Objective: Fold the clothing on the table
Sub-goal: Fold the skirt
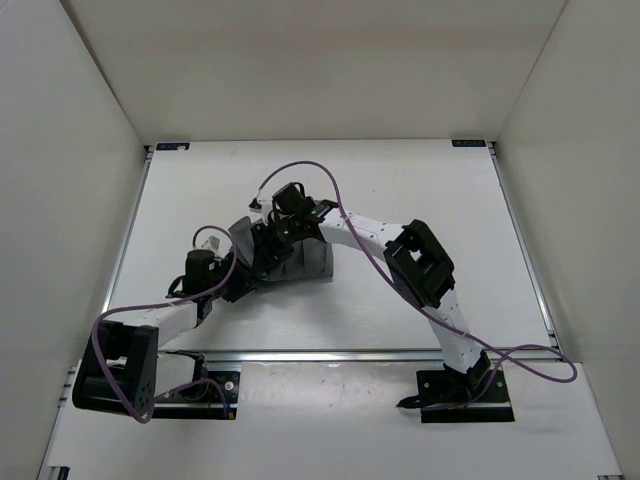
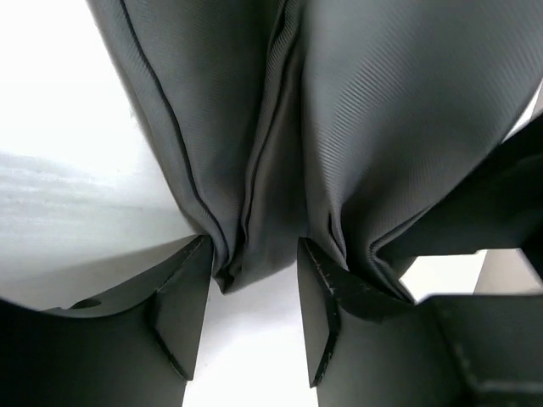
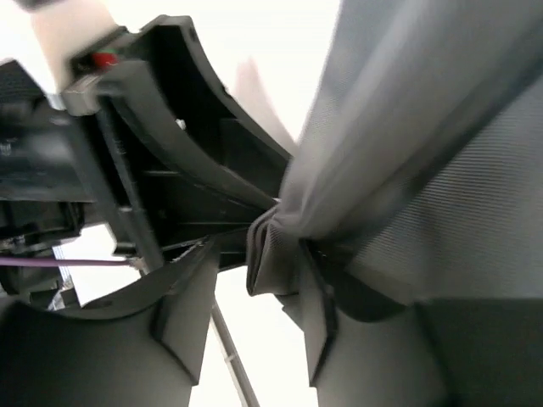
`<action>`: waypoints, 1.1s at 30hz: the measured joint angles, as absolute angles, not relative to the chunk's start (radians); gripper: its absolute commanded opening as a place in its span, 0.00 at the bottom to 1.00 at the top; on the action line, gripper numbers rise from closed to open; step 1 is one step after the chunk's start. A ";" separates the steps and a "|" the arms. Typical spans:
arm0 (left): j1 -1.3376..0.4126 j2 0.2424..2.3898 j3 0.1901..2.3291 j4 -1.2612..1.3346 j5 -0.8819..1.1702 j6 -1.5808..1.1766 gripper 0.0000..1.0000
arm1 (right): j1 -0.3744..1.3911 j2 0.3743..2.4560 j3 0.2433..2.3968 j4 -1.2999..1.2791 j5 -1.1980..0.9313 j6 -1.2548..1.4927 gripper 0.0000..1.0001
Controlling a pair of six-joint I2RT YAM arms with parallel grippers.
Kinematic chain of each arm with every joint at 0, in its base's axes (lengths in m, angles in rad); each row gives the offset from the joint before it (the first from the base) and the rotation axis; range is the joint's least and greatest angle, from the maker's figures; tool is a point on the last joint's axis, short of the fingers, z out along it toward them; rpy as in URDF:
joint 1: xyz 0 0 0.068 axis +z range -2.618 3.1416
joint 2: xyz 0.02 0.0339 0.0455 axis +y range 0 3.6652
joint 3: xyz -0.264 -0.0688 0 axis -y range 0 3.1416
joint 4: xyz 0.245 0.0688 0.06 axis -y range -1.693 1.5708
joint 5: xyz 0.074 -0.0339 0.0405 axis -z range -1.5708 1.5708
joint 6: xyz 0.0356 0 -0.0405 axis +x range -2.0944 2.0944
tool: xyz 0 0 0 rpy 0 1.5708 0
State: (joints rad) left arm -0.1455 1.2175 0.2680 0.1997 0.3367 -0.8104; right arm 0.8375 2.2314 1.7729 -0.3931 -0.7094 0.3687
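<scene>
**A:** Left tool (image 2: 253,246) up close. Its fingers stand apart, and a pinched fold of the dark-gray garment (image 2: 382,127) hangs down into the gap between them.

**B:** Clamped on it?

**A:** No. The fold sits loose, with white showing under it between the fingers.

**B:** And the right tool (image 3: 257,246)?

**A:** It stands apart as well. A crumpled wad of the same fabric sits between the fingers, lying against one of them with a gap to the other. A black part of the other arm is close beside it.

**B:** Pull back for me. Where's the garment overall?

**A:** From above it's a small bunched heap near the middle of the white surface (image 1: 420,180). Both wrists meet right over it and hide most of it. Gray cloth shows on either side of them, and pleats are visible on the right part.

**B:** Anything else out there?

**A:** A purple cable (image 1: 300,167) loops over the arms. Metal rails edge the surface.
</scene>
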 measured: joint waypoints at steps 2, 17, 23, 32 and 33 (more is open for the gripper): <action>-0.145 1.194 0.268 0.177 0.336 -0.810 0.57 | 0.838 2.208 1.764 -0.379 -0.719 0.353 0.43; -0.117 0.688 0.308 -0.197 0.224 -0.797 0.62 | 0.631 1.343 1.101 -0.035 -0.644 0.405 0.51; -0.120 0.589 0.339 -0.285 0.216 -0.792 0.58 | 0.546 1.284 0.982 -0.014 -0.579 0.400 0.21; -0.183 0.740 0.242 -0.010 0.249 -0.959 0.52 | 0.477 1.656 1.042 0.065 -0.585 0.389 0.55; -0.197 0.781 0.242 0.027 0.249 -0.969 0.52 | 0.469 1.689 1.042 0.057 -0.575 0.389 0.56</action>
State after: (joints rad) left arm -0.1974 0.7807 0.2424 0.0265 0.2485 -0.9688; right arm 0.4690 1.6890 1.0420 0.0574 -0.5747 0.3893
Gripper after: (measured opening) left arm 0.517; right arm 0.538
